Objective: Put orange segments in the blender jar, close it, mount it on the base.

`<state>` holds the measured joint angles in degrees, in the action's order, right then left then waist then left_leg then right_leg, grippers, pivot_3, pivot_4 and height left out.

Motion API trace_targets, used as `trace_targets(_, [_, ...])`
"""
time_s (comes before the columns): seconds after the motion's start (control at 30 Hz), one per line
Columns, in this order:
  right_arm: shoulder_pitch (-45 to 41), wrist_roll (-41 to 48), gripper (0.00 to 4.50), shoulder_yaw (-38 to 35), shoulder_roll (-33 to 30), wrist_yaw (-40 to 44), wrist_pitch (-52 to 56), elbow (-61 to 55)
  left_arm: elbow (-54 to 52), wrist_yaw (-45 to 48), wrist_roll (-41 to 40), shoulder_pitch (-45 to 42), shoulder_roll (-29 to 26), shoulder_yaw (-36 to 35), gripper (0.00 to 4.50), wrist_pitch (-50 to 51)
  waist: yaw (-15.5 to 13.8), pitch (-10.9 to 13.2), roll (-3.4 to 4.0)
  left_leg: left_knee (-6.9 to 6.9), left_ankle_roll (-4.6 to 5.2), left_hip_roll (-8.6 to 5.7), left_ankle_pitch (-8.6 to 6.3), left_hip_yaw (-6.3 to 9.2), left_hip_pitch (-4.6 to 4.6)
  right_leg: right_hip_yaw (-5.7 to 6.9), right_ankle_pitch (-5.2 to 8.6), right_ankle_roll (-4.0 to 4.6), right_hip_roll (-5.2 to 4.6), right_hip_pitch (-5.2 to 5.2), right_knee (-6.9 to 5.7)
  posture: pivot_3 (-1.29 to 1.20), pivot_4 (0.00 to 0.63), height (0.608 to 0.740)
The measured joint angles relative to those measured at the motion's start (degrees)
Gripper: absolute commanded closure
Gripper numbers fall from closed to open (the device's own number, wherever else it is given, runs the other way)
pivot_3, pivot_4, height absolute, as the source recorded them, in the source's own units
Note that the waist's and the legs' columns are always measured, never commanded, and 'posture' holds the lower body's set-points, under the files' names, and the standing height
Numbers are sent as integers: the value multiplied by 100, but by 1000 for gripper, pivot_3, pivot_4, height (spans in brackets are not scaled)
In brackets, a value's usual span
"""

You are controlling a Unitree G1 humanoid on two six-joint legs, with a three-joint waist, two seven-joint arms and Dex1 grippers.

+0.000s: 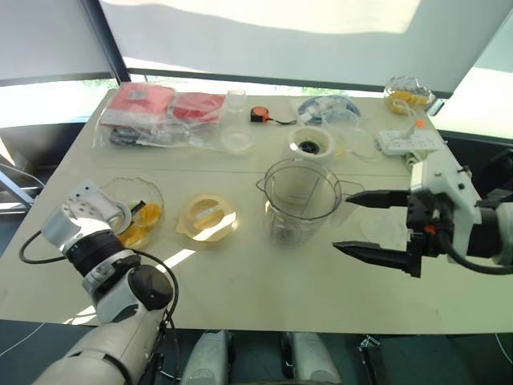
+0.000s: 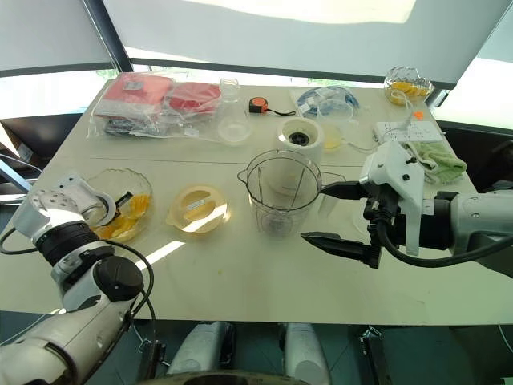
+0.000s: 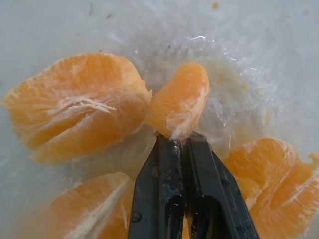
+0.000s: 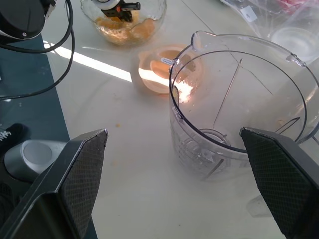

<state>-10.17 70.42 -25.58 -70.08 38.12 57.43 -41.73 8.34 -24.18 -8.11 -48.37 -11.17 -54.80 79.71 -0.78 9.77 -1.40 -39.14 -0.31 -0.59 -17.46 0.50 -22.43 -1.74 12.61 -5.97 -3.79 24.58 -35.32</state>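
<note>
while the left tool (image 3: 180, 142) reaches down into a clear wavy-rimmed bowl (image 1: 152, 195) at the left of the counter (image 1: 264, 281), its two black fingers are pressed together on the end of one orange segment (image 3: 180, 104). more orange segments (image 3: 79, 104) lie around it on the bowl's bottom. the blender jar (image 1: 301, 200) stands upright near the middle of the counter, uncovered, with the pale yellow lid (image 1: 208, 216) lying between it and the bowl. the base (image 1: 312, 144) sits just behind the jar, apart from it. the right tool (image 1: 375, 226) hangs beside the jar on its right, fingers spread wide and holding nothing. a second bowl of segments (image 1: 409, 94) rests at the far right corner.
</note>
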Motion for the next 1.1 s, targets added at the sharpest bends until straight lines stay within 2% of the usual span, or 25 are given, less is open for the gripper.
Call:
trace_targets(0.17, [14, -135, 0, 72, 55, 55, -49, 79, -1083, 148, 83, 20, -155, 370, 4455, 928, 0, 1, -2, 0, -3, 0, 2, 1, -1, 3, 0, -1, 2, 0, 0, 0, 150, 740])
trace_targets(0.33, [64, -260, 0, 237, 274, 98, -96, 221, -1530, 694, -78, 294, -782, 1019, 4455, 1228, 6, 1, 0, 2, -14, 0, 8, 4, 2, 4, 0, 3, 5, 1, -3, 0, 150, 740])
trace_targets(0.37, [74, -270, 0, 241, 327, 100, -100, 246, -1524, 928, -247, 417, -1007, 1241, 4455, 1229, 10, 1, -1, 2, -15, 2, 9, 4, 2, 4, -1, 4, 7, 1, -4, 0, 150, 740])
trace_targets(0.43, [258, -285, 0, 216, 456, 99, -117, 336, -1543, 2098, -1086, 723, -2160, 2391, 4455, 1229, 15, 12, -20, 4, -27, 8, 15, 12, -3, 9, 7, 31, 10, 6, -7, 0, 150, 740])
trace_targets(0.57, [602, -333, 0, 27, 702, 44, -125, 433, -2005, 4305, -2229, 403, -3900, 3979, 4455, 907, -10, 11, -13, 5, -29, 3, 16, 16, -6, 13, 7, 44, -5, -2, 15, 0, 150, 740])
trace_targets(0.67, [962, -461, 0, -190, 917, -9, -165, 429, -1927, 5718, -2499, -316, -4490, 4886, 4455, 14, -3, 12, -9, 7, -27, 2, 16, 12, -9, 14, 6, 46, -12, -3, 23, 0, 150, 740])
trace_targets(0.77, [1363, -668, 0, -259, 1254, -140, -278, 405, -1550, 7029, -2498, -1183, -4536, 5685, 4455, -1013, -4, 14, -3, 10, -25, 2, 17, 11, -9, 16, 6, 46, -10, 0, 23, 0, 150, 740])
trace_targets(0.87, [1877, -877, 0, -323, 1658, -382, -382, 187, -662, 8388, -2497, -2139, -3818, 6309, 4455, -1983, -29, 15, 9, 8, -19, 2, 19, 7, -11, 24, 7, 45, 9, -3, 21, 0, 150, 740])
trace_targets(1.0, [2245, -826, 0, -583, 1990, -757, -464, -208, 230, 9770, -2576, -2591, -3179, 6672, 4455, -2522, 73, 21, 25, 4, -4, 8, 12, -15, -4, 11, 7, 40, 44, -2, 14, 0, 150, 740])
trace_targets(1.1, [2335, -475, 0, -825, 2206, -1151, -553, -498, 747, 10658, -2381, -2703, -2879, 7055, 4455, -3050, 128, 23, 28, 2, -2, 14, 12, -15, -3, 12, 8, 38, 58, -2, 9, 0, 150, 740])
